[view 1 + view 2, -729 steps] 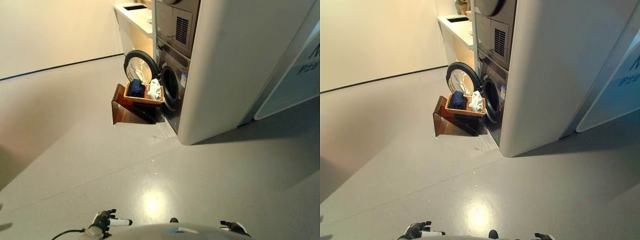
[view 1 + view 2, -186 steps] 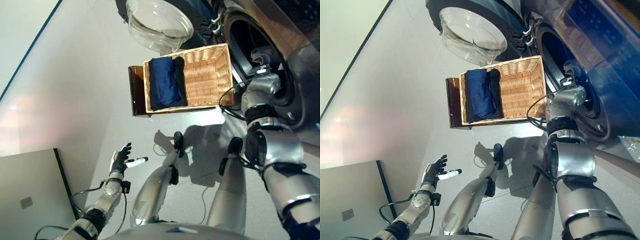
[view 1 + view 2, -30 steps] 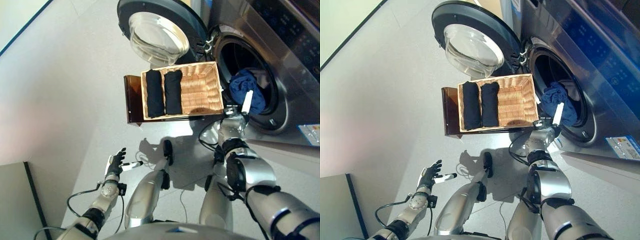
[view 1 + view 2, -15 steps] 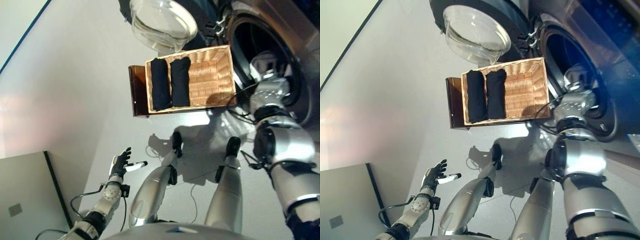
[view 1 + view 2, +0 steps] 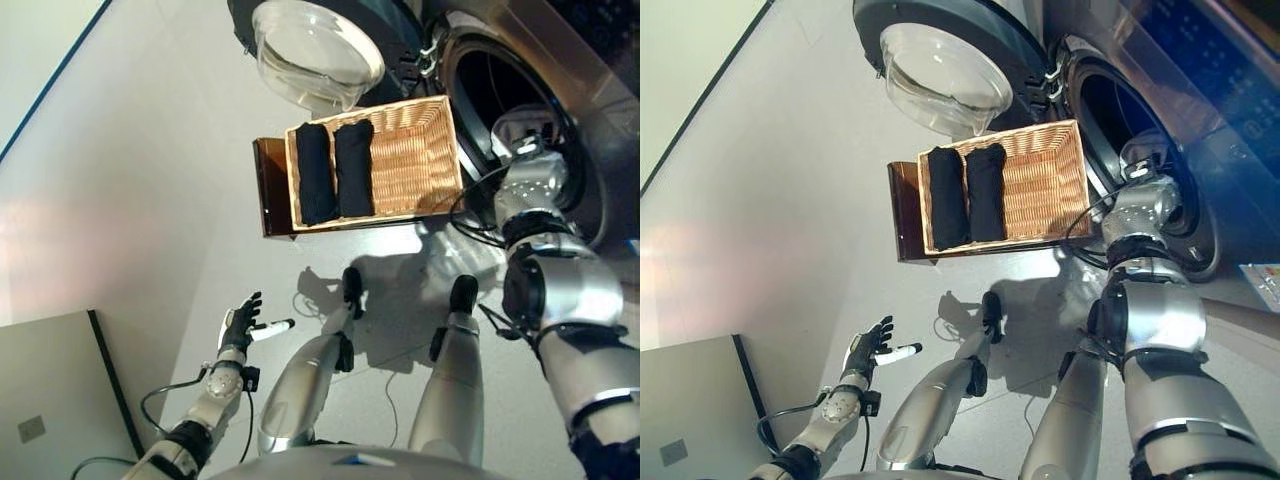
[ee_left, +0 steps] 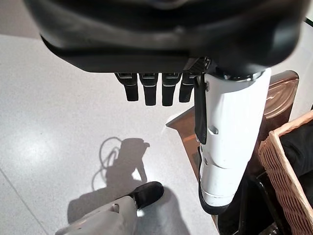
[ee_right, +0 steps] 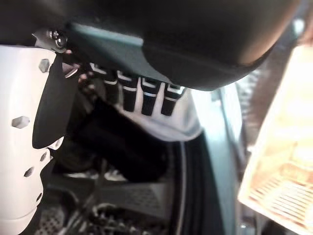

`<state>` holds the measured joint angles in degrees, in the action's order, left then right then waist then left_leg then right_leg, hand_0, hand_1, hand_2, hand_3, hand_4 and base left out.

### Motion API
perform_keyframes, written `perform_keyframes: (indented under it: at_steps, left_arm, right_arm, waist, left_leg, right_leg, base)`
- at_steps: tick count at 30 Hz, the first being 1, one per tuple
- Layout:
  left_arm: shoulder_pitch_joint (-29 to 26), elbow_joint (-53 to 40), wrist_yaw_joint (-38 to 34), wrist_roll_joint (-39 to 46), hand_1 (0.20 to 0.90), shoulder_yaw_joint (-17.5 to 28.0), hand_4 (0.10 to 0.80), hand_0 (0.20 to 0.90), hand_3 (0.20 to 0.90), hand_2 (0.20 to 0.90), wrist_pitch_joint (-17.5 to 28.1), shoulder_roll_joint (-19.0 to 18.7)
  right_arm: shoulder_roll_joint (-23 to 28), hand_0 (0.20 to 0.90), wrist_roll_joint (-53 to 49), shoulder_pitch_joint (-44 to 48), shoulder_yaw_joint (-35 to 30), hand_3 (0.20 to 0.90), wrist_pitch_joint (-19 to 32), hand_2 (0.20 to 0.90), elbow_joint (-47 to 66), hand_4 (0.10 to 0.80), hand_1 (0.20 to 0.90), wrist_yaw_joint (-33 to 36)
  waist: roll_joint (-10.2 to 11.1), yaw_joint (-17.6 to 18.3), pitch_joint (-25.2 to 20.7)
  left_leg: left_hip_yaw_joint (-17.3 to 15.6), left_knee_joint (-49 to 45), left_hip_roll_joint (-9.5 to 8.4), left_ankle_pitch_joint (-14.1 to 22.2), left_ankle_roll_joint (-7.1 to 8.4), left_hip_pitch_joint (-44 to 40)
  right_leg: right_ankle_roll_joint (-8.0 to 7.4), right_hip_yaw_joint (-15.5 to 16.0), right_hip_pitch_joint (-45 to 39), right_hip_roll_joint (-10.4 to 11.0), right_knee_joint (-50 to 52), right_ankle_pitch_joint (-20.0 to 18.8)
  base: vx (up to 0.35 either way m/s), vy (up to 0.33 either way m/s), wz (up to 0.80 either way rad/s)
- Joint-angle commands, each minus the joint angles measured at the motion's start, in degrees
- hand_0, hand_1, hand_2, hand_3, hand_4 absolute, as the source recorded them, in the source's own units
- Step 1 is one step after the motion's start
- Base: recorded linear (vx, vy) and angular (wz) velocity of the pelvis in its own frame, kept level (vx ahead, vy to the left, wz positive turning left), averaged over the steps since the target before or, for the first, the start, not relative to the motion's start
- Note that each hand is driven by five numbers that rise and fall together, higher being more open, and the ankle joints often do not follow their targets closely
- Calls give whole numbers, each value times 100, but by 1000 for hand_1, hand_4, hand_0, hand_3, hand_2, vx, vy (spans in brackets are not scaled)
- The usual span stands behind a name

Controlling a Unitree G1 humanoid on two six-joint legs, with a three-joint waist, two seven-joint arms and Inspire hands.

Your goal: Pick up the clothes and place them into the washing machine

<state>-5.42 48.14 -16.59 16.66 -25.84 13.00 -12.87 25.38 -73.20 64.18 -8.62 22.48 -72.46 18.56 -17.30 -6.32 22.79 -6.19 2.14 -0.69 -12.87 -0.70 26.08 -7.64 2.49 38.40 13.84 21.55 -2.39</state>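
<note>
Two dark rolled garments [image 5: 313, 172] [image 5: 354, 167] lie side by side in the left half of a wicker basket [image 5: 412, 160]. To its right is the washing machine's drum opening [image 5: 492, 90]. My right hand [image 7: 146, 44] is at that opening, its fingers straight and holding nothing. Past them in the right wrist view, a dark garment [image 7: 122, 142] and a white one [image 7: 168, 122] lie inside the drum. Low on the left over the floor, my left hand [image 5: 238, 326] hangs open and idle.
The basket sits on a brown stand [image 5: 272, 190] in front of the machine. The round glass door [image 5: 318, 50] stands swung open behind the basket. A flat grey panel [image 5: 50, 400] lies at the lower left.
Earlier my right hand held a blue garment at the drum mouth; that garment is now out of the hand. The camera has shifted slightly. The left hand is unchanged.
</note>
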Motion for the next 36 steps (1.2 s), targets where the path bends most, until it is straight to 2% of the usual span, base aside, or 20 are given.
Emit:
perform_keyframes:
  at_steps: [1, 6, 7, 12, 18, 21, 26, 29, 36]
  left_arm:
    - [-141, 342, -253, 139, 900, 206, 800, 900, 900, 900, 112, -157]
    - [-160, 495, -247, 154, 900, 302, 800, 900, 900, 900, 85, -88]
    - [-171, 570, -239, 190, 900, 367, 800, 900, 900, 900, 50, -55]
    - [-154, 543, -241, 177, 900, 479, 800, 900, 900, 900, 48, -81]
    - [-173, 434, -404, 38, 900, 646, 800, 900, 900, 900, 80, -327]
    - [-239, 428, -585, -35, 900, 745, 800, 900, 900, 900, 87, -488]
    - [-300, 315, -713, -102, 900, 766, 800, 900, 900, 900, 128, -654]
    - [-339, 197, -786, -141, 900, 776, 800, 900, 900, 900, 160, -774]
    - [-539, -163, -916, -188, 900, 617, 800, 900, 900, 900, 269, -1000]
  right_arm:
    - [16, 900, 45, -414, 217, 900, 325, 900, 792, 800, 900, -272]
    - [-508, 900, 178, -923, 349, 900, 299, 900, 1117, 800, 900, -328]
    - [-785, 900, 312, -1226, 531, 900, 252, 900, 1345, 800, 900, -369]
    - [-1106, 900, 1175, -1648, 1314, 900, -121, 900, 1675, 800, 900, -314]
    - [-840, 900, 3489, -1325, 2635, 900, -883, 900, 1895, 800, 900, 137]
    - [-863, 900, 4911, -790, 3227, 900, -1424, 900, 1453, 800, 900, 342]
    - [-1082, 900, 5809, -348, 3639, 900, -1740, 900, 814, 800, 900, 365]
    - [-1287, 900, 5984, -65, 3627, 900, -1863, 900, 391, 800, 900, 457]
    - [-1374, 900, 6279, 472, 3540, 900, -2075, 900, -458, 800, 900, 668]
  waist:
    - [271, -5, -70]
    - [435, 82, -37]
    - [547, 129, -17]
    - [870, 200, 31]
    - [1278, 167, 140]
    - [1510, 79, 213]
    - [1676, -86, 274]
    - [1759, -220, 324]
    - [1769, -587, 489]
  left_leg:
    - [-46, -733, 236, 859, 642, 200]
    - [-77, -793, 235, 889, 634, 205]
    - [-84, -833, 250, 893, 639, 221]
    - [-79, -971, 282, 930, 642, 249]
    - [-29, -1093, 339, 905, 651, 284]
    - [62, -1159, 365, 900, 656, 299]
    - [178, -1236, 363, 898, 665, 401]
    - [259, -1255, 353, 893, 669, 468]
    - [426, -1373, 284, 917, 649, 727]
  right_leg:
    - [63, 147, -632, -81, -998, 47]
    - [61, 129, -724, -89, -1137, -68]
    - [62, 132, -762, -94, -1206, -129]
    - [83, 161, -877, -98, -1311, -249]
    - [87, 228, -976, -85, -1371, -371]
    - [85, 317, -1069, -79, -1381, -393]
    - [72, 462, -1134, -55, -1376, -385]
    - [58, 568, -1148, -32, -1374, -383]
    - [12, 801, -1159, 62, -1381, -348]
  base:
    - [0, 0, 0]
    - [-19, 12, -2]
    - [-50, 7, -2]
    - [-55, 0, -7]
    - [-52, -5, -2]
    - [-42, -14, 5]
    - [-10, -20, 10]
    - [11, -12, 20]
    - [13, -2, 21]
